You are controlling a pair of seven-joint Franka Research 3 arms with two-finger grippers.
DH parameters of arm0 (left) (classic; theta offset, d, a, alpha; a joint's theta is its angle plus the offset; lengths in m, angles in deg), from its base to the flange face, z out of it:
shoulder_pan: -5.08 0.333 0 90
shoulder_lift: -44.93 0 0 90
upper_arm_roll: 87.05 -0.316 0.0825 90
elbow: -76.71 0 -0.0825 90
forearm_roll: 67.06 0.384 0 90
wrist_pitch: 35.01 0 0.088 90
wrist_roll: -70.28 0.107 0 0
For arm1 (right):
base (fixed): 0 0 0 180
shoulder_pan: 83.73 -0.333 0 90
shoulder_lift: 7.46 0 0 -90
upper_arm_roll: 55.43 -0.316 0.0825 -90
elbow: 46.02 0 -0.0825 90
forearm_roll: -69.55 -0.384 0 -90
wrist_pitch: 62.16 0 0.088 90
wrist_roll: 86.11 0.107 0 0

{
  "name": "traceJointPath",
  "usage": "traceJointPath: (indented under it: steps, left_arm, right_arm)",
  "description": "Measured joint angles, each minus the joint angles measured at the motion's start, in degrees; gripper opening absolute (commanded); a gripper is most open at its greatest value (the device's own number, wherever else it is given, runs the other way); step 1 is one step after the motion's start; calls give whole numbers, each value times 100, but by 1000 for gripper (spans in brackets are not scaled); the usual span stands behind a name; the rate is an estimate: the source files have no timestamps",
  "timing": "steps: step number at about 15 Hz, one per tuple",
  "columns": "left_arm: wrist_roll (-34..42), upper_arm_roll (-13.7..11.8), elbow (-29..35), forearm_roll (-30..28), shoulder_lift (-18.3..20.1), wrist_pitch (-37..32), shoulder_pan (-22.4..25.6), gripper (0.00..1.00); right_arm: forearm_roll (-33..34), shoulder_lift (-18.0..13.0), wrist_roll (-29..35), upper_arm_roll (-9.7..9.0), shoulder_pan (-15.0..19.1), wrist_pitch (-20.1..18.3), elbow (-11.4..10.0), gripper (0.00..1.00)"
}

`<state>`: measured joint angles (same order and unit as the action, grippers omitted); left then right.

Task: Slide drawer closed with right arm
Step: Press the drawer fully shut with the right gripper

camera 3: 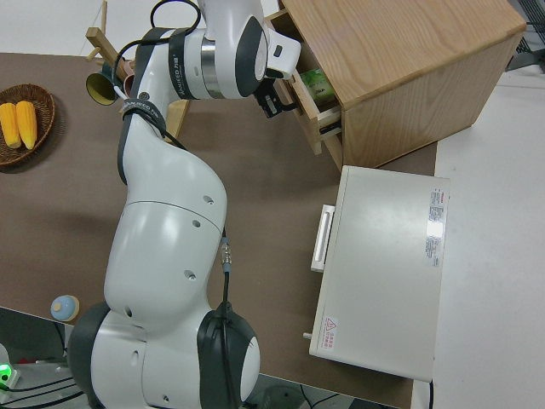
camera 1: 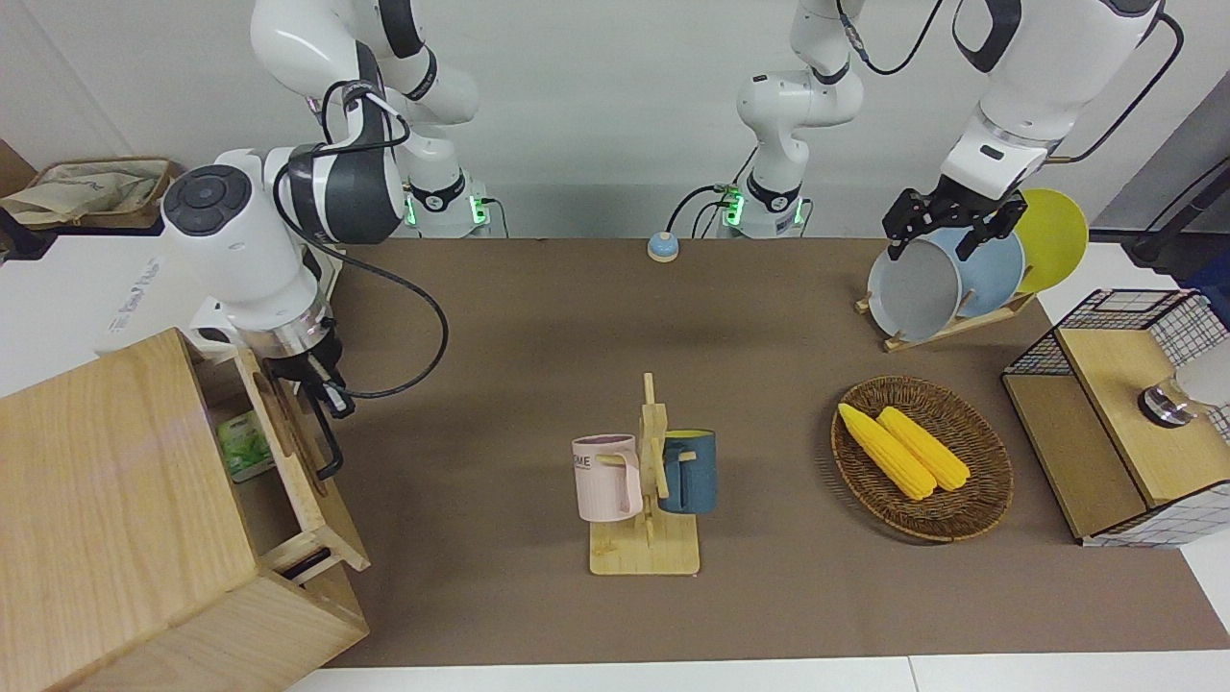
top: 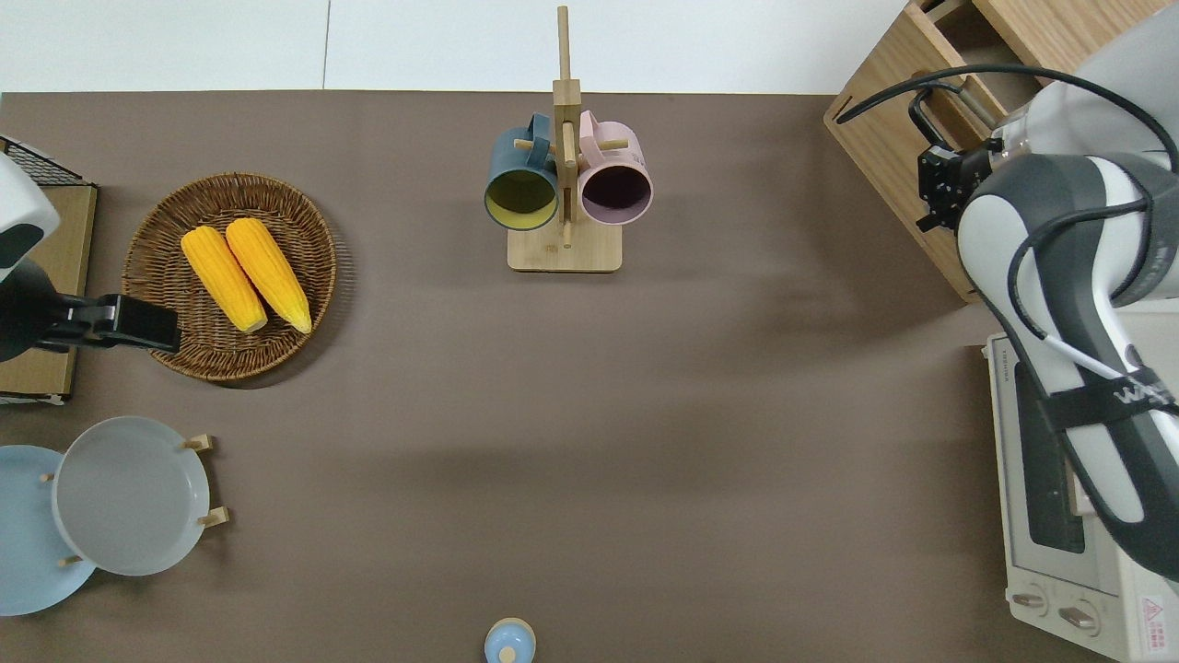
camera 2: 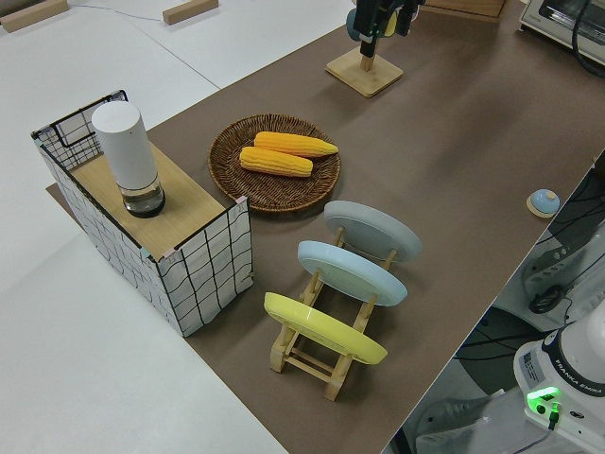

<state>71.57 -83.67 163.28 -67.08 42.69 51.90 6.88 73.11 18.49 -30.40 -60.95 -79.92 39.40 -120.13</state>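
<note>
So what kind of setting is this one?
Most likely a robotics lab staged as a mock kitchen: two arms at a brown-covered table with a toaster oven, a plate rack, a mug stand and a basket of corn.

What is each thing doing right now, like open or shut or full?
drawer: still a bit open, green packet inside
right pincer: against the drawer's front, by the handle
left pincer: parked
oven: door shut
basket: holds two corn cobs
</note>
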Motion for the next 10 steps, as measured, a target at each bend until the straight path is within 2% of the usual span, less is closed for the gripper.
traceJointPath:
  steps: [4, 10]
  left_arm:
    - [0, 0, 0, 0, 0, 0, 0, 993]
    - [0, 0, 0, 0, 0, 0, 0, 993]
  right_arm:
    - [0, 155, -193, -53, 314, 38, 188, 0]
    - [-9, 269, -249, -113, 399, 53, 291, 0]
